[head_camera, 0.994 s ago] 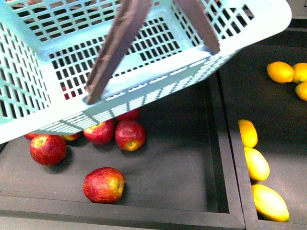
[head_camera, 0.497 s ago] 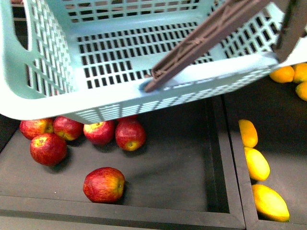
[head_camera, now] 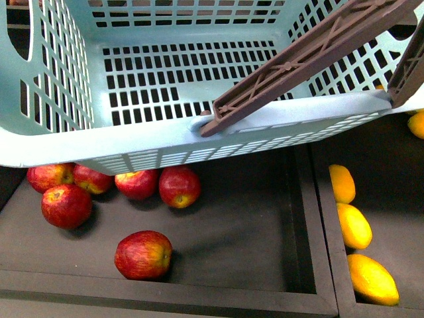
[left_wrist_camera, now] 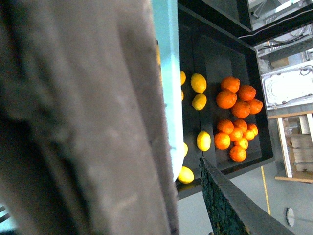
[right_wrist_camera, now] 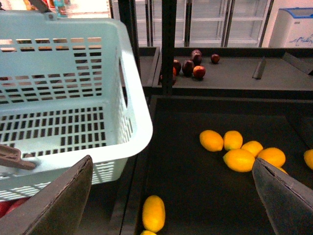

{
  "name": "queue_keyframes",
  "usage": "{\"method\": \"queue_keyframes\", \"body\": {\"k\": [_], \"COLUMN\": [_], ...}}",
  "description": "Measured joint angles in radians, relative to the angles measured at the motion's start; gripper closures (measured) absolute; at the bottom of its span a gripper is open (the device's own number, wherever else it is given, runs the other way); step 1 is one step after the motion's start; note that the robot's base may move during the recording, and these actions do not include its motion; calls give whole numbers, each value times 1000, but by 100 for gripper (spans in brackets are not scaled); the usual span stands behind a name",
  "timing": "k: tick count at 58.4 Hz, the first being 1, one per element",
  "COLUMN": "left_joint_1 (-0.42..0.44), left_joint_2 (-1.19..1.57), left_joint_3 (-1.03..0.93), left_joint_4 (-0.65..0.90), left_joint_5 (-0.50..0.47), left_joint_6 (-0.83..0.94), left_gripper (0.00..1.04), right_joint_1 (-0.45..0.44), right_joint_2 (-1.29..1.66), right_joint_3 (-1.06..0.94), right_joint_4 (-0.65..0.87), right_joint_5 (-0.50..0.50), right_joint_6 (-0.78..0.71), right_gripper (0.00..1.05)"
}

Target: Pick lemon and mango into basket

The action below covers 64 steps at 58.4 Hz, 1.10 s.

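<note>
The right claw is spread wide, with nothing between its fingers, and is held over the right tray, just beside a wall of the basket. Of the left claw only one dark finger is seen, close to the brown handle, which is blurred and fills most of the left wrist view; whether this claw is closed cannot be told. In the front view the mint basket is seen tilted across the whole upper part of the frame, with the handle running from the middle to the upper right. Six red apples are scattered in the left tray at the lower left, four of them in a row just under the basket's rim. The lemon lies in the right tray at the lower right, in the middle of a column of three yellow fruits just beside the divider. Which fruit is the mango cannot be told. Tangerines are clustered near the lemons, at the far side of the same tray
</note>
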Motion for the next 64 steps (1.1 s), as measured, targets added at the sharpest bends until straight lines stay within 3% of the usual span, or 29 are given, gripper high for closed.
{"method": "queue_keyframes", "body": {"k": [4,12,18,24,31,41,64], "left_joint_1": [0,0,-2,-2,-1,0,-2], "left_joint_2": [0,2,2,2,2,2,2], "left_joint_3": [0,0,0,0,0,0,0], "left_joint_4": [0,0,0,0,0,0,0], "left_joint_5": [3,16,24,19,13,5,20], "left_joint_6": [3,1,1,2,1,2,2], "left_gripper": [77,77,77,77,77,77,77], "right_joint_1": [-83,-291,-494,-575,-601,-594,-548], "right_joint_2": [68,231,630,997,1349,1720,2044], "right_joint_3": [0,2,15,91,204,351,566], "right_joint_4": [8,169,504,729,867,883,818], "right_joint_5": [-53,-154,-175,-167,-153,-138,-153], "right_joint_6": [101,121,22,-31,-88,-175,-253], "right_gripper": [9,9,9,9,9,9,9]}}
